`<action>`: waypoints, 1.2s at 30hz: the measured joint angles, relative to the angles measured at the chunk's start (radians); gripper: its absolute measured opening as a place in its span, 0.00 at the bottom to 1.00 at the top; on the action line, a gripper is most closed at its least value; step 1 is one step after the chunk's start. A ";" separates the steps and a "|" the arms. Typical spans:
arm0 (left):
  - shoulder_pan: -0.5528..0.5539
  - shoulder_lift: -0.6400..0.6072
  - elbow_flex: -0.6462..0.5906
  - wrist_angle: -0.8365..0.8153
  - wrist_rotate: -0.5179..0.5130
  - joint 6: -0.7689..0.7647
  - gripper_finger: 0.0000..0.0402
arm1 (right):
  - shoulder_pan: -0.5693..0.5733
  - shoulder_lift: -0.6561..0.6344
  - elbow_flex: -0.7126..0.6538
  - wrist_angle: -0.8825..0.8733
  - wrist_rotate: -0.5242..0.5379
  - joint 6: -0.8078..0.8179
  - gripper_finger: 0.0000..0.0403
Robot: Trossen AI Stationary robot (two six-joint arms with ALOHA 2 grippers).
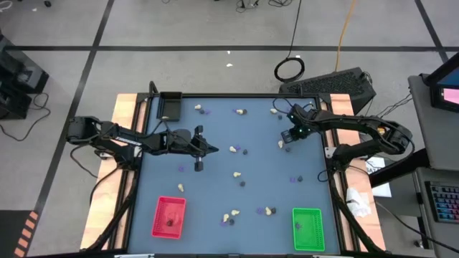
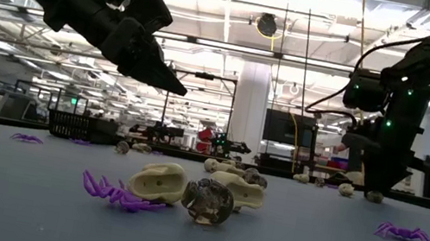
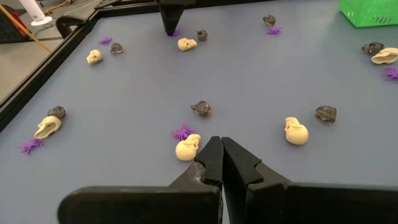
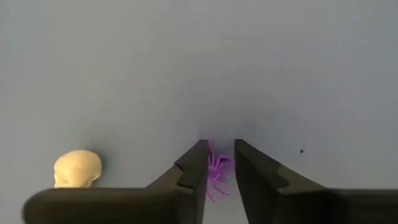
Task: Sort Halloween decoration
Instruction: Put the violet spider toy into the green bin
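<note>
Fingers of the right end effector (image 4: 219,163) point down at the counter (image 1: 215,186), a little apart, with a purple spider (image 4: 216,173) between their tips; we cannot tell whether they pinch it or only straddle it. A cream skull (image 4: 77,169) lies on the counter just beside them. From above, we see the right end effector (image 1: 286,136) at the far right part of the counter, its arm bent in from the right edge.

The left end effector (image 3: 219,154) has its fingers pressed together and holds nothing. It hangs above the counter's middle left, its arm stretched in from the left side, tilted down. Just ahead of its tips lie a cream skull (image 3: 187,149) touching a purple spider (image 3: 182,132), and a dark skull (image 3: 201,108) a little farther on.

More skulls and spiders lie scattered across the counter. A red tray (image 1: 168,216) sits near the front left, a green tray (image 1: 308,228) near the front right and a black tray (image 1: 169,106) at the far left corner.
</note>
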 joint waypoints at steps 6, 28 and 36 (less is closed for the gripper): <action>0.000 0.000 0.000 0.000 0.000 0.000 0.00 | 0.001 0.000 0.000 -0.004 -0.016 -0.056 0.02; 0.000 0.000 0.000 0.000 0.000 -0.003 0.00 | 0.337 -0.347 -0.002 -0.059 -0.181 0.117 0.00; 0.000 0.000 0.000 0.000 0.000 -0.003 0.00 | 0.707 -0.405 0.045 -0.086 -0.226 0.417 0.00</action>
